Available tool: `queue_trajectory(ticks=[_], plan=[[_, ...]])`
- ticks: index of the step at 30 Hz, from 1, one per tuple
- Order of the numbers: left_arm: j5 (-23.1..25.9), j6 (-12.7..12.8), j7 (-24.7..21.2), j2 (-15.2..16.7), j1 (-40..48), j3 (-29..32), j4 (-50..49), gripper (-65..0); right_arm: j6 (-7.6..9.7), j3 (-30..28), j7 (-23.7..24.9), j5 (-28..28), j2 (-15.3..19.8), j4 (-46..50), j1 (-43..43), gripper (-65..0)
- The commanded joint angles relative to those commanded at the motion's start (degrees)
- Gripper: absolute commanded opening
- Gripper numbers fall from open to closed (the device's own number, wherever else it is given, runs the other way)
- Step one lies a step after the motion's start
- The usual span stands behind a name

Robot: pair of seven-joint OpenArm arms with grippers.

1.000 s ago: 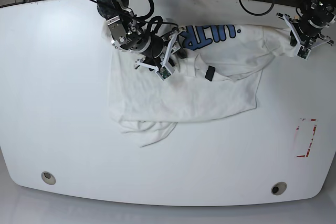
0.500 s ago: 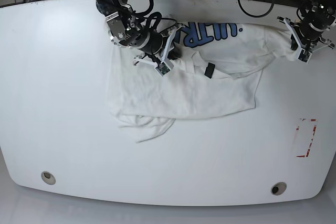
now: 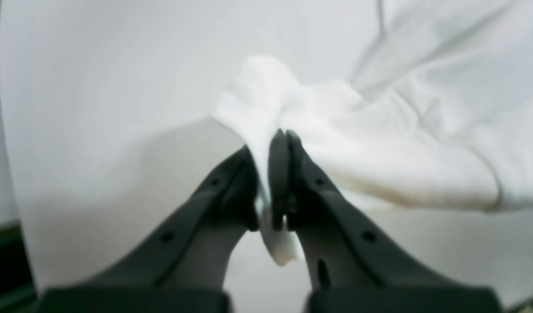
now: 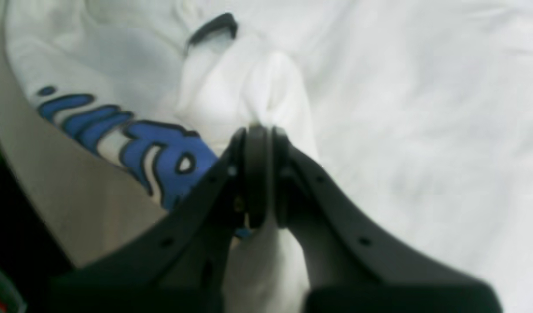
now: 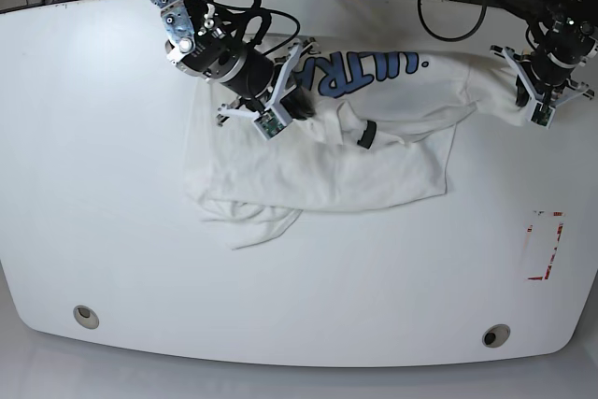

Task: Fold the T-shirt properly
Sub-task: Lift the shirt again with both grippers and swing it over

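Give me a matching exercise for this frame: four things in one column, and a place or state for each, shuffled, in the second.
1. left gripper
2. right gripper
3. blue lettering
4. red-marked rectangle

a. on bare table, apart from the T-shirt
b. shut on white cloth beside the print
c. on cloth near the far table edge
d. shut on a plain white bunch

Pairs: 1-d, 2-b, 3-c, 4-a
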Motion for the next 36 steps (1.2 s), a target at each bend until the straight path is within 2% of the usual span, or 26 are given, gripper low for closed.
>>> queue_trajectory(ticks=[4,10,17,27,30,33,36], plan=[[0.1,0.1,0.0,0.1,-3.3,1.2,0.0,-65.0,0.09,3.0,0.0,0.0,0.0,0.0,1.2,-65.0],[0.4,0.2,0.3,0.1,-6.2,4.0,0.2,-65.0,0.18,3.4,0.0,0.0,0.2,-0.1,2.5,-65.0],[5.3,0.2,0.3,0.4,-9.4,5.5,0.2,-65.0,0.18,3.3,-0.1,0.1,0.1,-0.2,3.0,-65.0],[5.5,0.3,0.4,1.4,-17.2,5.5,0.2,-65.0,0.18,6.0,0.2,-0.1,0.3,-1.4,8.6,-65.0],[5.5,2.5,0.4,1.9,-20.3,5.7,0.1,-65.0,0.18,7.1,0.4,0.1,1.8,-2.5,10.8,-65.0],[5.5,8.1,0.4,3.6,-23.9,5.7,0.0,-65.0,0.18,7.1,2.6,0.1,2.7,-3.5,13.6,-65.0],[5.5,11.6,0.4,5.0,-26.6,5.7,0.0,-65.0,0.18,7.1,4.3,0.2,3.1,-4.4,17.0,-65.0]])
